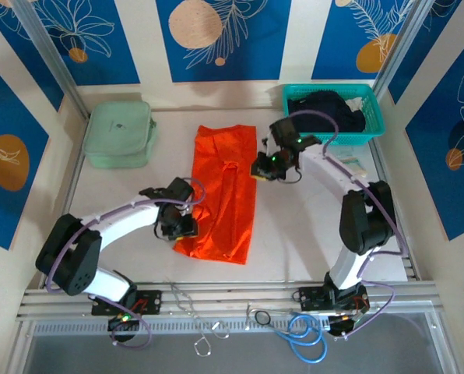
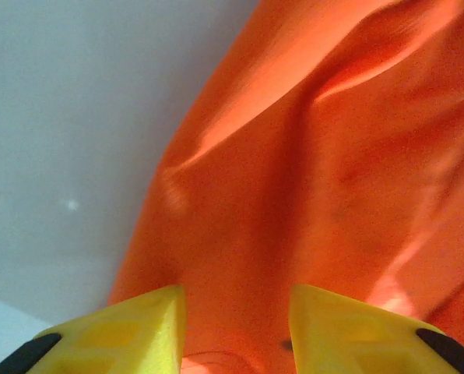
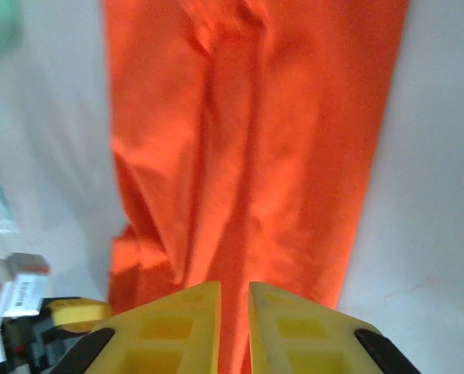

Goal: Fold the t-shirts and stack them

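Observation:
The orange t-shirt (image 1: 226,191) lies folded into a long narrow strip down the middle of the white table (image 1: 310,234). My left gripper (image 1: 181,226) sits at the strip's lower left edge. In the left wrist view its jaws stand apart over the orange t-shirt (image 2: 318,179), with cloth showing between them at the left gripper (image 2: 236,300). My right gripper (image 1: 264,167) is at the strip's upper right edge. The right gripper (image 3: 234,287) has its fingers almost together, with a crease of the orange t-shirt (image 3: 247,140) running into the slit. The black t-shirt (image 1: 325,109) lies crumpled in the teal basket (image 1: 372,128).
A pale green box (image 1: 119,134) stands at the back left of the table. The teal basket is at the back right corner. Bare table lies left of the shirt (image 2: 68,140) and right of it (image 3: 434,195). Loose cables and hooks (image 1: 306,343) lie along the front rail.

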Controlling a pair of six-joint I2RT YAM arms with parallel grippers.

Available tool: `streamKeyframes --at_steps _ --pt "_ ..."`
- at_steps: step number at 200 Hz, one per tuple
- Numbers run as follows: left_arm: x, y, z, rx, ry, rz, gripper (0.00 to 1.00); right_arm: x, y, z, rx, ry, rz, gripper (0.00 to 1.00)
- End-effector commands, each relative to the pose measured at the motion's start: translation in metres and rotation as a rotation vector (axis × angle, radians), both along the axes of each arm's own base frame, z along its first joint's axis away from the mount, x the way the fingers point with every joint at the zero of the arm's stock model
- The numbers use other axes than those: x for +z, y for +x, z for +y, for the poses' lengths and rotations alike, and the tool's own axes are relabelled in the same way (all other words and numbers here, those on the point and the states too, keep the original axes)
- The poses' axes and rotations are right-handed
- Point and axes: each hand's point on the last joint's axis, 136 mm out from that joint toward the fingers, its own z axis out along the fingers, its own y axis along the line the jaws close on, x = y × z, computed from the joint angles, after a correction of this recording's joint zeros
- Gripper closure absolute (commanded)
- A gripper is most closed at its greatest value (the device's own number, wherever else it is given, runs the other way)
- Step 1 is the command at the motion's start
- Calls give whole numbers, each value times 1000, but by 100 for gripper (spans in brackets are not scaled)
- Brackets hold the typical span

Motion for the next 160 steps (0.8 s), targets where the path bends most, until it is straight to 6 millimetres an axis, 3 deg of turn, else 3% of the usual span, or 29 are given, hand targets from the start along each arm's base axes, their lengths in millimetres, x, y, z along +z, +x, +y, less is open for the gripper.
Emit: streamKeyframes --at_steps 1,79,103,160 --pt "-2 -3 -2 38 -48 -15 62 -26 0 15 -21 5 30 86" --pt "-16 -41 15 187 -76 -1 62 -113 31 21 -11 -162 137 91" --pt "-18 -46 15 222 -91 -8 62 -123 46 14 -11 -192 141 91" --pt "-20 -39 -10 240 -149 -25 61 -113 78 -2 38 -227 90 91"
